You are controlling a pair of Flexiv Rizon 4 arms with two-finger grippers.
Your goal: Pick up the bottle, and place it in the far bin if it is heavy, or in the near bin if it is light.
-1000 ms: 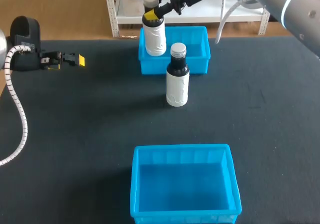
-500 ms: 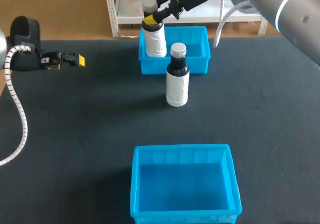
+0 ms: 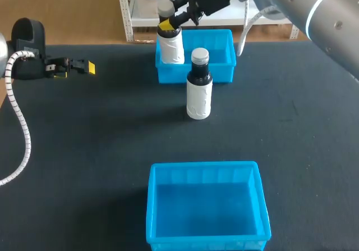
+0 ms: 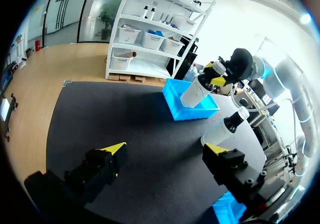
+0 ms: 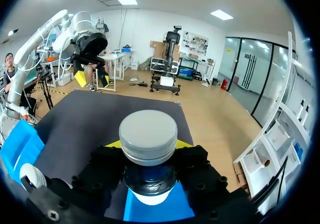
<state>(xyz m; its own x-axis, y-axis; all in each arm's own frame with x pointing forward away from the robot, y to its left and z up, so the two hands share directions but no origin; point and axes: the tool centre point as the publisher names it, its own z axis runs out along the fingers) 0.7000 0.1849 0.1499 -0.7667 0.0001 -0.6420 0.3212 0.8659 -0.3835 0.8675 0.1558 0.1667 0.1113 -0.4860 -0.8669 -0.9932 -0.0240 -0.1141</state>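
Note:
A white bottle with a dark neck and grey cap (image 3: 170,40) stands tilted in the left end of the far blue bin (image 3: 216,60). My right gripper (image 3: 171,19) is shut on its neck. In the right wrist view the cap (image 5: 148,136) fills the space between the fingers, with the far bin (image 5: 150,210) showing below. Its base is hidden behind the bin wall. A second, similar bottle (image 3: 199,88) stands upright on the mat just in front of the far bin. My left gripper (image 3: 84,67) stands open at the table's left, far from both bottles (image 4: 196,89).
The near blue bin (image 3: 154,206) sits at the table's front edge, with nothing in it. The black mat (image 3: 101,138) is bare between the two bins apart from the standing bottle. My left arm's white cable (image 3: 22,127) hangs along the left edge.
My right gripper has carried its bottle slightly left and lower into the far bin. The standing bottle and my left arm have not moved.

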